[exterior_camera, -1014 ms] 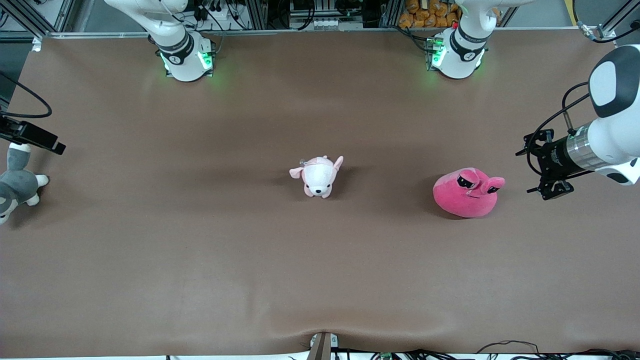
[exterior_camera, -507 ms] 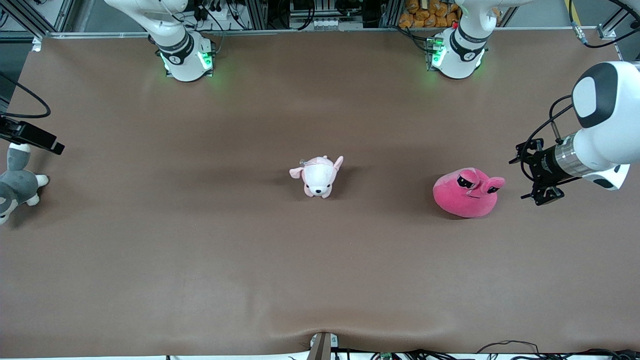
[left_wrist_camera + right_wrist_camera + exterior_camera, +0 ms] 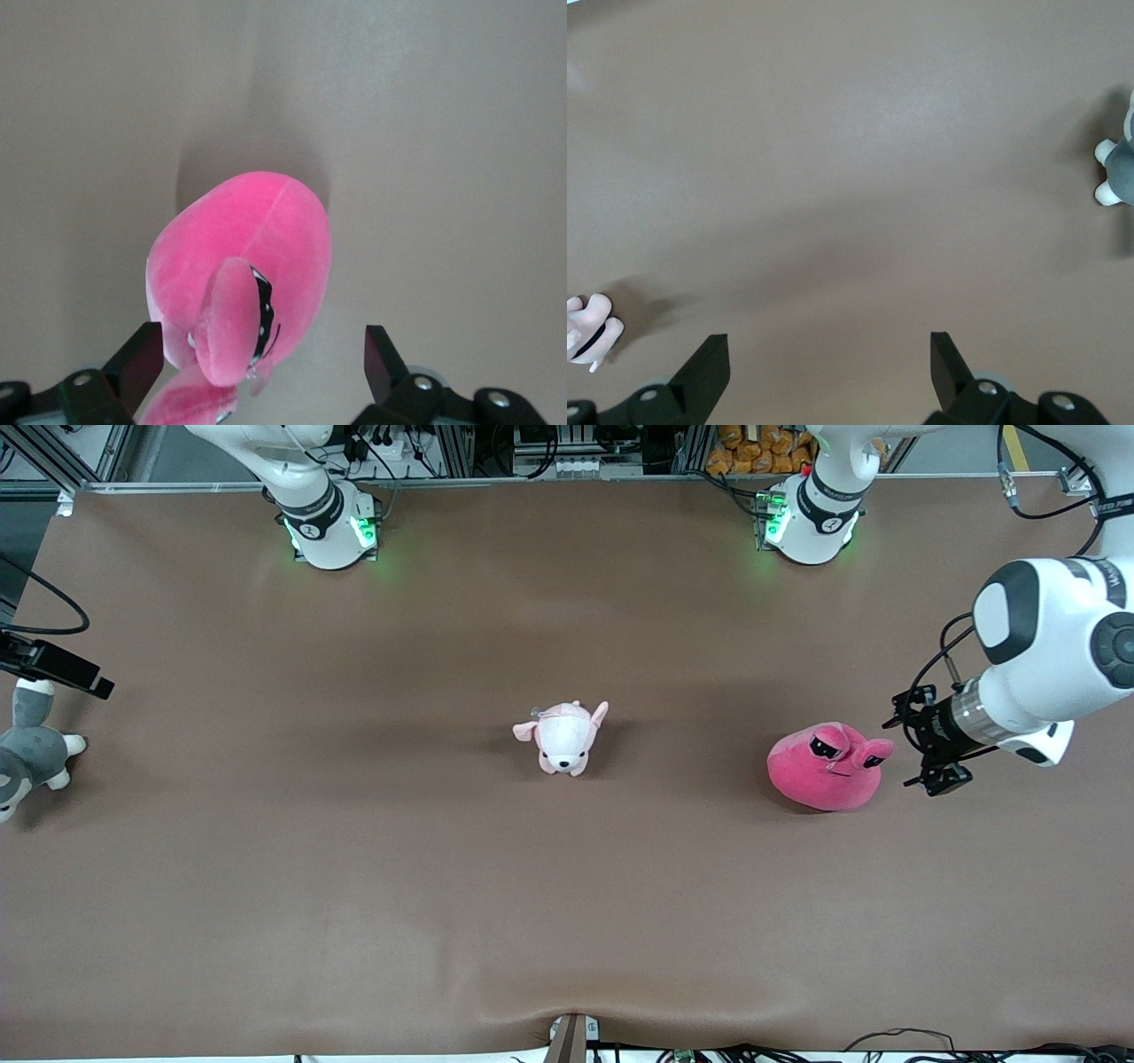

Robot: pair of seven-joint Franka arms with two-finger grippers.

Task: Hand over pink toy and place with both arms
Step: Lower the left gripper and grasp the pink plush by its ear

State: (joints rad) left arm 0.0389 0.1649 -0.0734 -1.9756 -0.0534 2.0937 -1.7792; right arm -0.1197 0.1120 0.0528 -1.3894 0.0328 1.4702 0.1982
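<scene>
The pink toy (image 3: 828, 769) lies on the brown table (image 3: 567, 921) toward the left arm's end, its stalk eyes toward my left gripper. My left gripper (image 3: 904, 753) is open and empty, well above the toy. In the left wrist view the toy (image 3: 257, 248) fills the middle, and its eye stalks appear between the spread fingers of my left gripper (image 3: 263, 336). My right gripper (image 3: 828, 345) is open and empty over bare table. In the front view it shows as a black part (image 3: 58, 666) at the right arm's end.
A pale pink-and-white puppy plush (image 3: 564, 737) stands mid-table. A grey-and-white plush (image 3: 27, 748) lies at the right arm's end and also shows in the right wrist view (image 3: 1121, 168). The arm bases (image 3: 328, 522) stand along the table's edge farthest from the front camera.
My left gripper has come down toward the pink toy. The toys and the right gripper have not moved.
</scene>
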